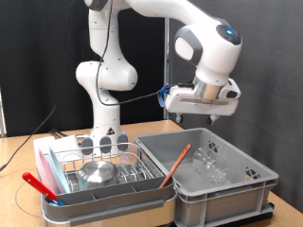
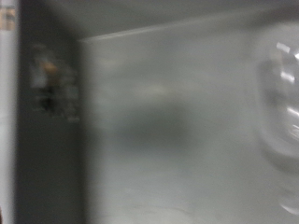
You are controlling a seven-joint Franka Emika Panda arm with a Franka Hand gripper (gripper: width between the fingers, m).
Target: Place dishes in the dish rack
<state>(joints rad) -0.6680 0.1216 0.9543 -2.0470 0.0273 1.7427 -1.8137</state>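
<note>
The dish rack (image 1: 71,175), silver wire in a grey tray, stands at the exterior view's lower left. A shiny steel bowl (image 1: 98,171) lies upside down in it. Pale round shapes (image 1: 102,144) stand at the rack's back; the light-blue plate leans at its left side. Clear glass pieces (image 1: 210,166) lie in the large grey bin (image 1: 222,194) to the right. My gripper (image 1: 212,107) hangs above that bin, well clear of the glass. The wrist view is blurred: it shows the bin's grey inside (image 2: 159,121) and a clear glass (image 2: 278,103) at one edge, with no fingers visible.
A thin orange-brown stick (image 1: 175,164) leans in the rack's grey utensil holder, at the end by the bin. A red utensil (image 1: 40,186) lies across the rack's front corner. The robot's base (image 1: 104,118) stands right behind the rack. Black curtains close off the back.
</note>
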